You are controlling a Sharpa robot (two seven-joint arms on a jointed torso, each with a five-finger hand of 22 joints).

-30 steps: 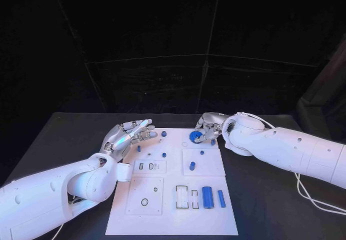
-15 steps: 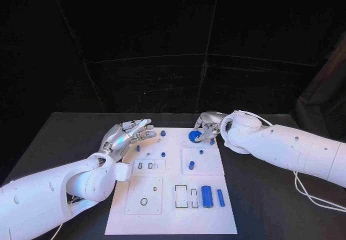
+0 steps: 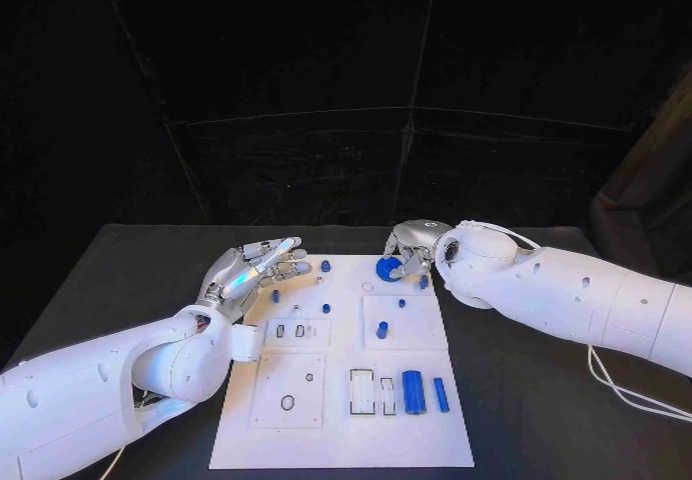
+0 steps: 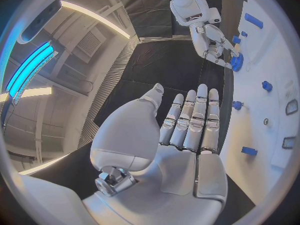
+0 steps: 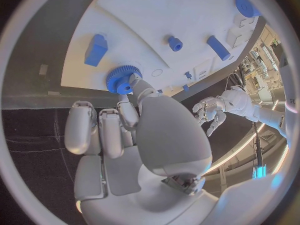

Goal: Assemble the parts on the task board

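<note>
The white task board (image 3: 346,400) lies mid-table with several blue parts on it. My right hand (image 3: 411,250) pinches a round blue gear (image 3: 388,268) at the board's far edge; the gear (image 5: 124,79) sits between thumb and a finger just over the board (image 5: 175,15), and it also appears as the gear (image 4: 237,61) under the right hand (image 4: 212,42). My left hand (image 3: 257,268) hovers open, fingers straight, over the board's far left corner, holding nothing; its palm (image 4: 181,135) faces the camera.
Small blue pegs (image 3: 326,266) stand near the far edge, another peg (image 3: 382,329) mid-board. A long blue bar (image 3: 414,392) and a thin strip (image 3: 440,395) lie at the near right beside rectangular slots (image 3: 364,390). Black table (image 3: 534,400) surrounds the board.
My right hand with the gear has shifted slightly toward the board's far edge. The left hand has stayed put.
</note>
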